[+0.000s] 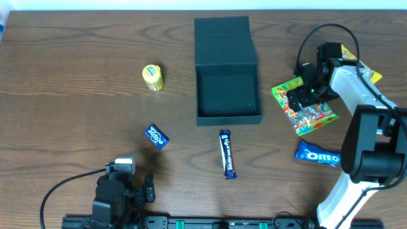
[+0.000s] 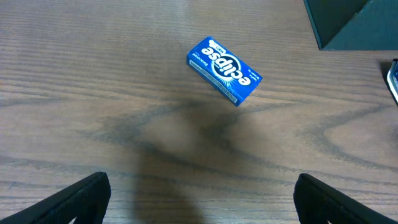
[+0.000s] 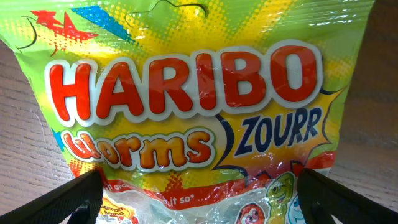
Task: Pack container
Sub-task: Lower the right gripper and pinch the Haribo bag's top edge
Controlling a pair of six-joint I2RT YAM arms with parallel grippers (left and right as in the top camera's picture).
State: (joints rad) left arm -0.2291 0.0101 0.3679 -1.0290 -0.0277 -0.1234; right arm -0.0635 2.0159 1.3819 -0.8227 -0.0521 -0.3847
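The dark teal container (image 1: pixel 227 94) stands open at the table's middle back, its flap lid (image 1: pixel 224 39) laid back behind it; its corner shows in the left wrist view (image 2: pixel 354 22). My right gripper (image 1: pixel 304 95) is open, low over the green and yellow Haribo worms bag (image 1: pixel 304 105), which fills the right wrist view (image 3: pixel 186 93) with the fingers wide on either side. My left gripper (image 1: pixel 147 187) is open and empty near the front edge. A blue Eclipse gum box (image 2: pixel 224 68) lies ahead of it, also in the overhead view (image 1: pixel 156 136).
A blue chocolate bar (image 1: pixel 227 154) lies in front of the container. A blue Oreo packet (image 1: pixel 318 155) lies at the front right. A small yellow tub (image 1: pixel 152 77) stands left of the container. A yellow packet (image 1: pixel 361 63) lies behind the right arm.
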